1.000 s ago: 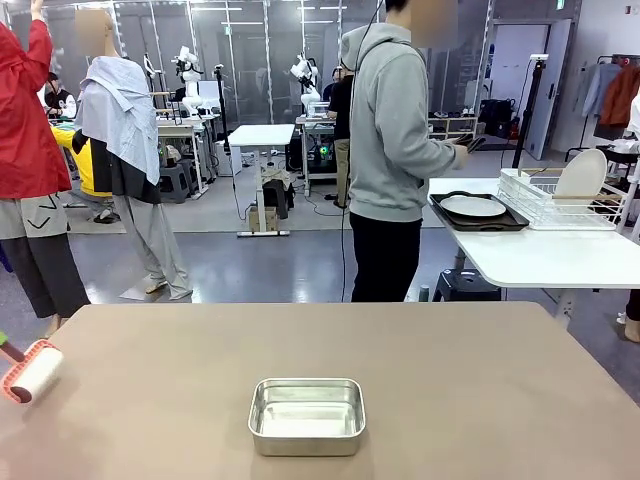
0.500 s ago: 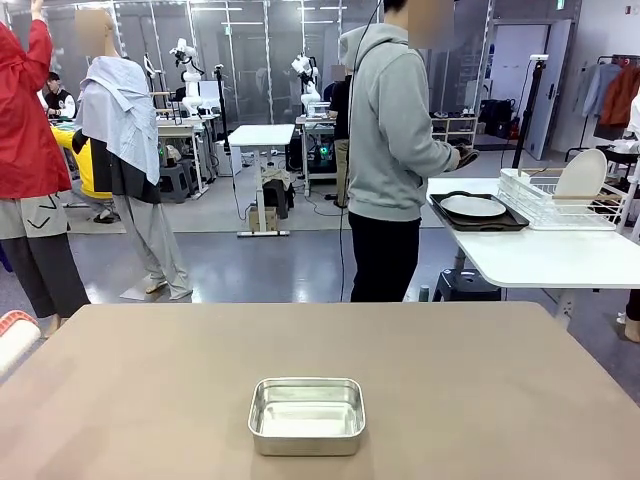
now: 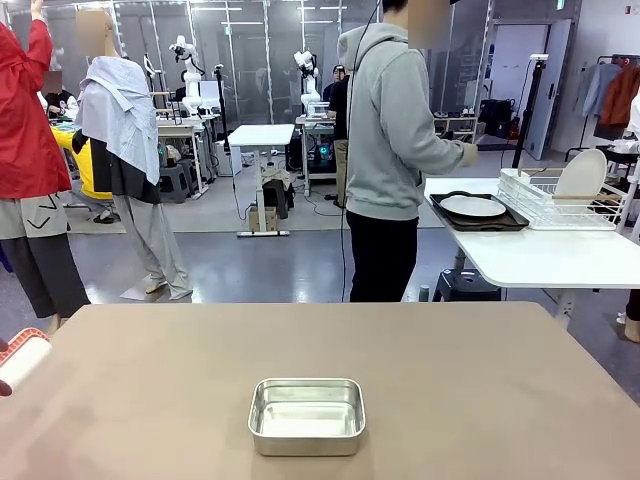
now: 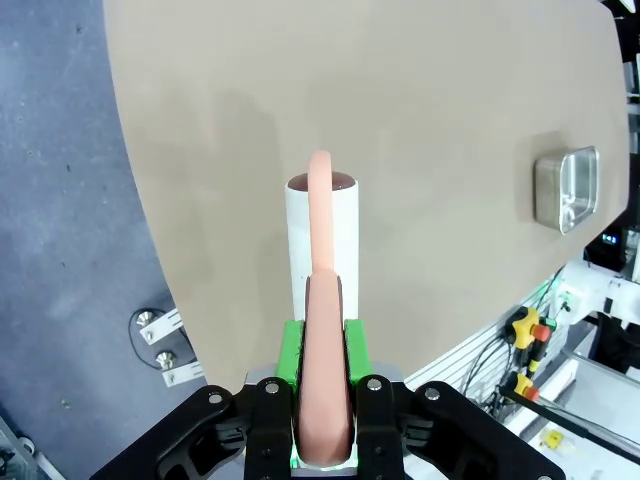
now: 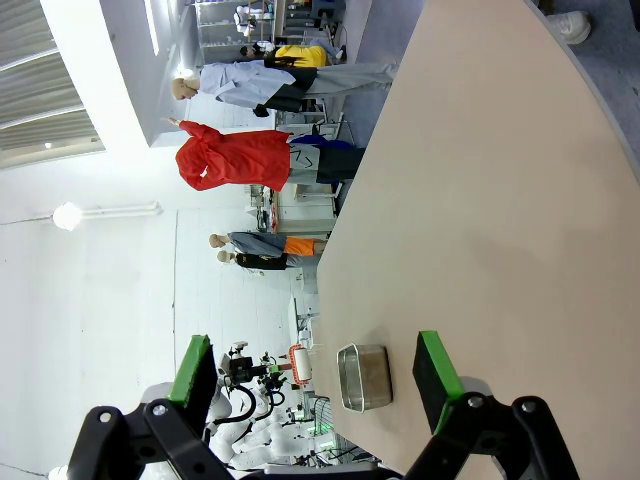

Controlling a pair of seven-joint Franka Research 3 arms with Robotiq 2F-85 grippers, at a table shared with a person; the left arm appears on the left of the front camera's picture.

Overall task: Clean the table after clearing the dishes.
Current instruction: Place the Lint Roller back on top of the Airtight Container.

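Observation:
The taupe table [image 3: 480, 380] stretches across the front view. Above its left edge hangs a lint roller [image 3: 22, 358] with a white roll and pink frame. In the left wrist view my left gripper [image 4: 322, 345] is shut on the roller's pink handle [image 4: 322, 400], and the white roll [image 4: 322, 235] points out over the table top [image 4: 420, 120]. My right gripper [image 5: 315, 370] is open and holds nothing, hovering above the table [image 5: 480, 230]. One of the dishes, a white plate [image 3: 473, 206], sits on a dark tray [image 3: 520, 222] on the white side table.
A small steel pan [image 3: 305, 415] sits mid-table near the front edge, also seen as the pan [image 4: 567, 187] and the pan [image 5: 365, 376]. A person in a grey hoodie [image 3: 390, 130] stands at the far side, facing the white table [image 3: 540, 260] with its wire rack [image 3: 560, 200].
The lint roller was carried left to the view's edge, then came back slightly. The person's hand, which held something dark, now reaches out over the white table.

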